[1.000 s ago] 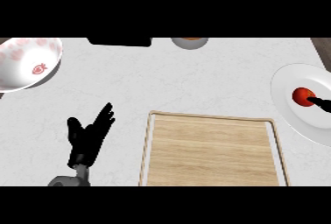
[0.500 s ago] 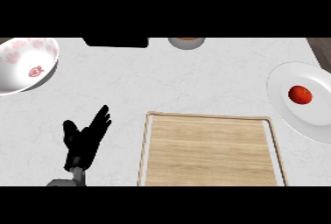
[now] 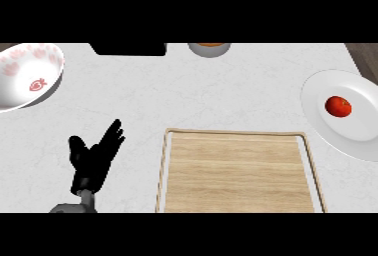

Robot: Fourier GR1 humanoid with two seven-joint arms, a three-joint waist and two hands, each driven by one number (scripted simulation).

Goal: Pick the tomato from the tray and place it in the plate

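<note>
Red tomato (image 3: 338, 106): lies on the white plate, touching its surface, a little left of the plate's middle.
Plate (image 3: 332, 135): white and round, on the counter at the right edge, partly cut off by the view's border; just right of the tray's far right corner.
Tray (image 3: 238, 172): pale wood with a raised rim, near the middle of the counter, its near end running out of view; nothing lies on it.
Left hand (image 3: 90, 159): black, at the near left, well left of the tray, fingers straight and spread wide, pointing up and away, holding nothing; it rests over the counter.
Right hand: shows nowhere in the view.
Counter (image 3: 184, 90): white, faintly marbled.
Bowl (image 3: 26, 75): white with pink markings and a small red figure inside, at the far left.
Dark object (image 3: 128, 48): a black slab at the far edge, cut off by the view.
Small cup (image 3: 209, 49): grey, with something orange inside, at the far edge right of the slab.
</note>
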